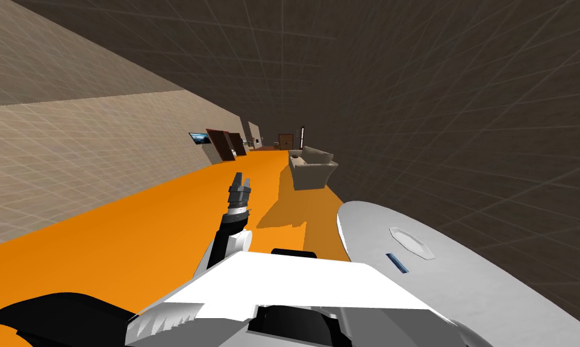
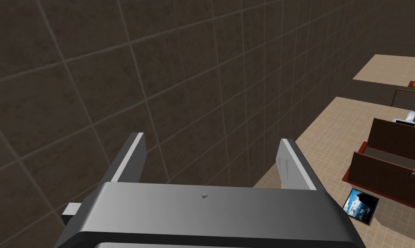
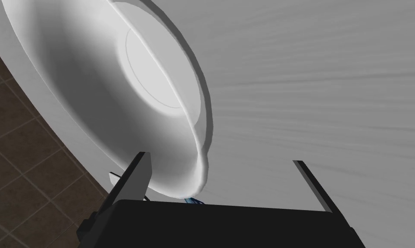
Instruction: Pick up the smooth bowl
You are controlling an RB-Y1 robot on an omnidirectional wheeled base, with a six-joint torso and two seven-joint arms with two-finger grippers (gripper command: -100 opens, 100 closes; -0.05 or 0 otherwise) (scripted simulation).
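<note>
Right gripper [image 3: 219, 158] open, rim of white bowl [image 3: 116, 107] just inside one finger. Centre that rim before you close. Left gripper [image 2: 212, 137] open too.

Home interior: sofa [image 1: 311, 165], framed picture [image 1: 199, 137]

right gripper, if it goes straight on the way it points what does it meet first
Probably the smooth white round bowl: its rim lies between the fingers of the open right gripper, close to one of them. The midline points at the light grey tabletop just beside it. Depth is hard to judge.
</note>
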